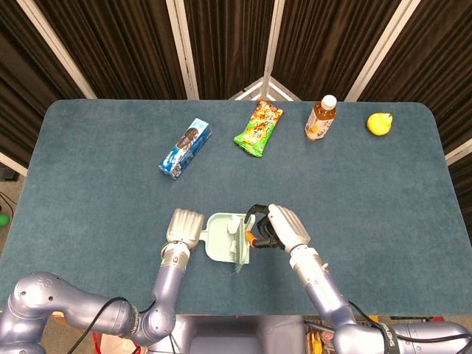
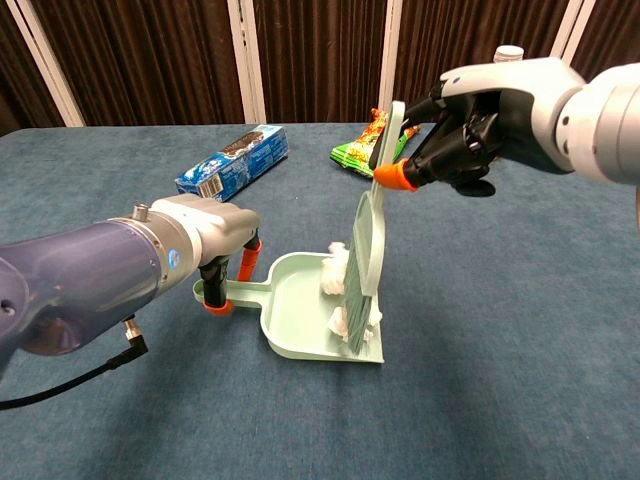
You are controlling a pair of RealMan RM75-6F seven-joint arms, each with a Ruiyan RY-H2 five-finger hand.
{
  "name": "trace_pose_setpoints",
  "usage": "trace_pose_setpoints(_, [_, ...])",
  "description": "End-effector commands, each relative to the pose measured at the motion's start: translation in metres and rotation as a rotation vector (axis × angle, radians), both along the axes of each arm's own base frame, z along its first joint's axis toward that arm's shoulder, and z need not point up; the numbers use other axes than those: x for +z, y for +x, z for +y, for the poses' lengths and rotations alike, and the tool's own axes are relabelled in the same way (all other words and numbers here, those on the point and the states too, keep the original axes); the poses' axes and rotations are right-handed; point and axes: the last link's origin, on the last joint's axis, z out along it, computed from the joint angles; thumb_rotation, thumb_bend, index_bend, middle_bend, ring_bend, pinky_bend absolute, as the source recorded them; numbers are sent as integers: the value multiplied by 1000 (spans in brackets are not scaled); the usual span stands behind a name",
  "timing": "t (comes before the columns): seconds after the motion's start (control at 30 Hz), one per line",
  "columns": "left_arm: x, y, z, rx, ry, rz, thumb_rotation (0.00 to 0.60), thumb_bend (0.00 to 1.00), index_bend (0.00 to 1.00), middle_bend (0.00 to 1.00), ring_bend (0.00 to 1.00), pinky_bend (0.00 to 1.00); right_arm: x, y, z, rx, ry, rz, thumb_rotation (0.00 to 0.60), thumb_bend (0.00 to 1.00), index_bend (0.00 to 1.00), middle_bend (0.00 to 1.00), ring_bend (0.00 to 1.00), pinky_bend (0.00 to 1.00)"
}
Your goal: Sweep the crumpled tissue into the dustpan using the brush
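Gripping one brush [image 2: 367,250], the right robot hand [image 2: 478,112] faces the left robot hand [image 2: 215,228] holding one dustpan [image 2: 300,312].

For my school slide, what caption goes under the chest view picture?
Robot's right hand sweeps the brush over the dustpan, pushing crumpled tissue inside while the left hand holds the handle.

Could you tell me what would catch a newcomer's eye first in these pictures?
Near the table's front edge, the right hand holds the pale green brush upright, its bristles down in the matching dustpan. The left hand grips the dustpan's handle, and white crumpled tissue sits in the pan against the brush. Along the far side lie a blue box, a snack bag, a bottle and a yellow fruit.
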Motion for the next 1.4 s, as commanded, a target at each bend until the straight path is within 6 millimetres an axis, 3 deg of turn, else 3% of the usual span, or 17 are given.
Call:
trace_pose_setpoints(0.03, [3,2,0,-5,1,16,600,668,681,1000,1000,967,4,-5,-5,0,-34,26,600,708,868,914,937,871])
trace_pose_setpoints(0.33, [11,7,1,10,-7,84,600,669,680,1000,1000,968,7,-36,-16,-25,-138,147,600,708,869,914,937,871])
trace_pose_setpoints(0.67, [11,8,0,21,-11,80,600,670,679,1000,1000,967,-5,-49,-12,-66,-92,170,600,708,870,914,937,871])
trace_pose_setpoints(1.4, [4,7,-2,33,-23,58,600,670,679,1000,1000,967,-37,-7,10,-141,65,-43,600,708,872,914,937,871])
